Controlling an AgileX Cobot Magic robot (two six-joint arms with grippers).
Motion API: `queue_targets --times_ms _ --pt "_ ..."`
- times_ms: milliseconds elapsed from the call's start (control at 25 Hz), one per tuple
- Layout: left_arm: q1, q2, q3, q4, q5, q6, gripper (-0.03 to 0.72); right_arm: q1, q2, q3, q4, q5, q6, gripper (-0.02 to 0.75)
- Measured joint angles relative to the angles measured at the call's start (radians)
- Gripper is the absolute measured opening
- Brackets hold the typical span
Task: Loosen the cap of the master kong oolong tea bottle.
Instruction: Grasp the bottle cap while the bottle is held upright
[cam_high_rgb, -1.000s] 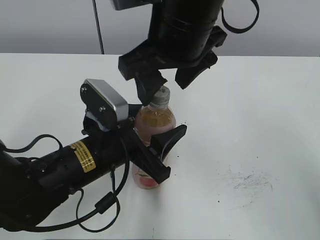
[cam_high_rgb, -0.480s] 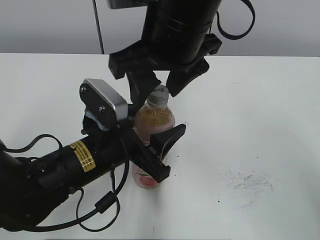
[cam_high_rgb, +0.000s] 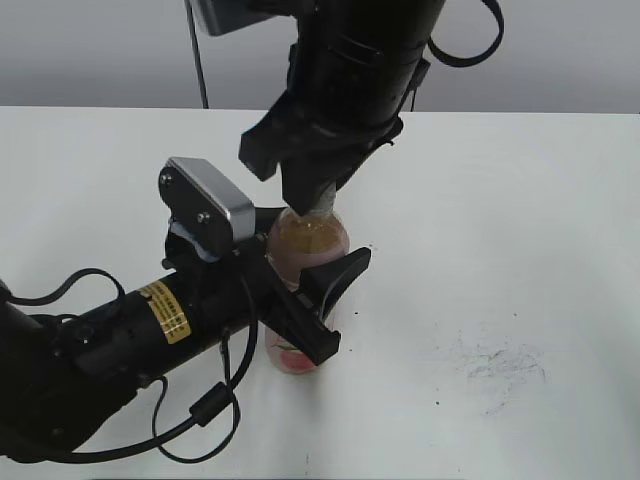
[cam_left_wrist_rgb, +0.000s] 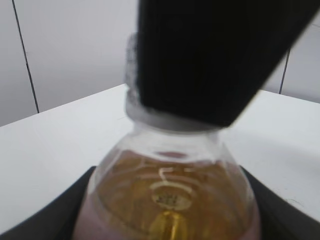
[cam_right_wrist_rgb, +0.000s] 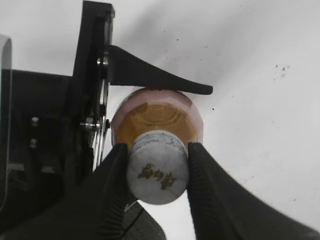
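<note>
Right pincer (cam_right_wrist_rgb: 158, 172) pinches the cap (cam_right_wrist_rgb: 158, 172); left pincer (cam_high_rgb: 305, 290) clamps the master kong oolong tea bottle (cam_high_rgb: 305, 245). Slipping fingers might spin the whole bottle.

A white table (cam_high_rgb: 520, 200) with dark scuffs (cam_high_rgb: 495, 365) carries the upright tea bottle (cam_high_rgb: 300, 250).

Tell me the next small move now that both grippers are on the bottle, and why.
Probably rotate the right gripper about the bottle's axis to start unscrewing. Its fingers sit against both sides of the small round light-grey screw cap, and the left gripper clamps the clear plastic bottle of amber tea at its body, upright on the white table, so it looks braced against the twist.
</note>
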Motion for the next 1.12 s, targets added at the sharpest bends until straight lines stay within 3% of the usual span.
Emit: queue_targets --times_ms 1120 --pt "0.0 0.0 0.0 0.002 0.002 0.01 0.446 0.0 0.0 0.0 0.007 -0.001 -1.862 0.271"
